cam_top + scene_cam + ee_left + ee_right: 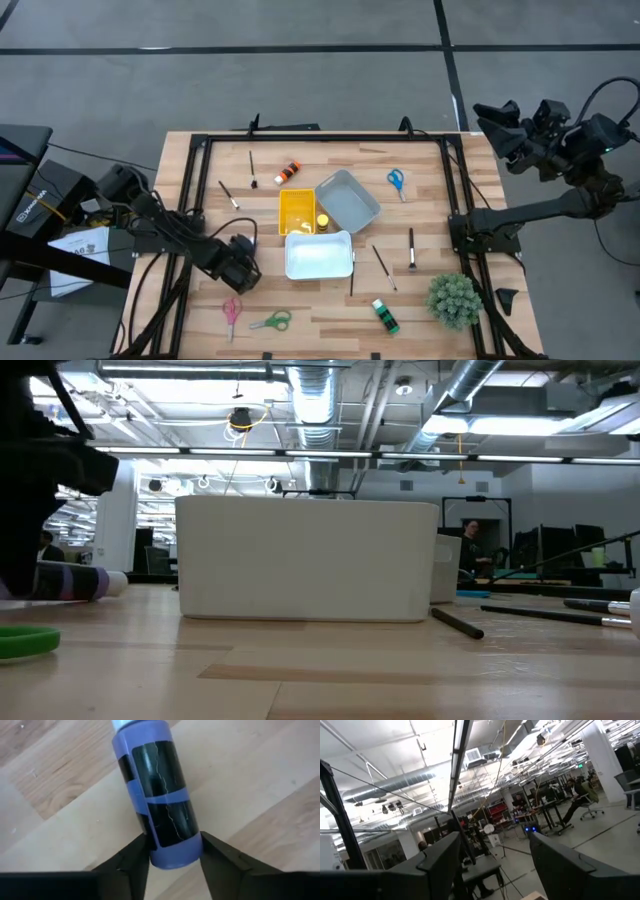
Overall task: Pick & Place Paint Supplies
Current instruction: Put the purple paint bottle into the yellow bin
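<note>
A purple paint bottle (159, 795) lies on its side on the table's left, the left gripper (174, 865) closing around its base, fingers touching both sides; squeeze squarely so it cannot roll; the right gripper (492, 865) waits open, raised.

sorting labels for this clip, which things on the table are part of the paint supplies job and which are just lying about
Part of the job:
- purple paint bottle, between the left pincer fingers
- orange bottle
- green bottle
- yellow bottle
- paintbrushes
- blue scissors, pink scissors, green scissors
- yellow tray, two pale bins

Lying about:
- fuzzy green plant
</note>
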You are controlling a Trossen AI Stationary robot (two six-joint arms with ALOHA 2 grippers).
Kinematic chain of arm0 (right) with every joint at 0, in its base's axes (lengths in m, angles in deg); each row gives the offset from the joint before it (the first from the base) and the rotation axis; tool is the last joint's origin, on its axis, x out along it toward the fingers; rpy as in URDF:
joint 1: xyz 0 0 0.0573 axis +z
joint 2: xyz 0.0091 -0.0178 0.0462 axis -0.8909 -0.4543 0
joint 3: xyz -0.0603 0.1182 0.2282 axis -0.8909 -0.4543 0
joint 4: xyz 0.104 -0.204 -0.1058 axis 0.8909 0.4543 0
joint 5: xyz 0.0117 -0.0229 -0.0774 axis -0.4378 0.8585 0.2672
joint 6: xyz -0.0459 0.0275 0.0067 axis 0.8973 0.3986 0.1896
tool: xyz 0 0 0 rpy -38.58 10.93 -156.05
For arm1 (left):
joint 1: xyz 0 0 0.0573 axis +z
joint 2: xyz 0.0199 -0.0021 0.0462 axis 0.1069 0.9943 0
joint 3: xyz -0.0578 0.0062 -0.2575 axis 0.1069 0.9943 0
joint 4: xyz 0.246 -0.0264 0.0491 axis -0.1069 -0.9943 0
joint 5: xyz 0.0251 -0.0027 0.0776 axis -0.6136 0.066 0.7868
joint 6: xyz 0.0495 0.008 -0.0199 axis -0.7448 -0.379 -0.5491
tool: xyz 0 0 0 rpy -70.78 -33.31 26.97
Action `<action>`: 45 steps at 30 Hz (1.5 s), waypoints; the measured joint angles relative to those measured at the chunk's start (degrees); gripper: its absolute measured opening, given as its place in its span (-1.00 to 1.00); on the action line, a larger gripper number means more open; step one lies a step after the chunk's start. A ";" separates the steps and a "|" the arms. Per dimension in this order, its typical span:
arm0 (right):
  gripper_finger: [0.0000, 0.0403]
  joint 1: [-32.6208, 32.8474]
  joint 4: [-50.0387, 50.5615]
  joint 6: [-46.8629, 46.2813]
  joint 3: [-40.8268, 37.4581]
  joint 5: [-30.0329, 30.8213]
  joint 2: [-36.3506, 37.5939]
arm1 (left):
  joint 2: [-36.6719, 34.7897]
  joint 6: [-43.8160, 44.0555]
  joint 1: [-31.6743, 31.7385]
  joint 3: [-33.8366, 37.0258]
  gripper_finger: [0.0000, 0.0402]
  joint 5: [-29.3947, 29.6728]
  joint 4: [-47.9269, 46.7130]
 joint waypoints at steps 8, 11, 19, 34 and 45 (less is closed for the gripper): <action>0.18 0.00 -0.15 0.00 0.00 0.00 0.02 | -5.97 -0.68 0.00 0.00 -0.33 0.63 -1.35; 0.18 0.00 -0.15 0.00 0.00 0.00 0.02 | -9.92 -4.80 0.00 0.00 -0.32 0.64 -0.59; 0.18 0.01 -0.20 0.00 0.00 0.00 -1.29 | -24.03 -10.58 0.88 0.00 -0.34 1.85 2.74; 0.18 -0.21 -5.00 -3.51 -0.02 -4.18 -14.40 | -39.39 -29.85 9.80 -0.02 -0.34 8.60 30.16; 0.18 -8.53 -22.09 -11.95 0.07 -34.89 -28.78 | -38.97 -40.51 17.85 -0.04 -0.35 -1.28 52.03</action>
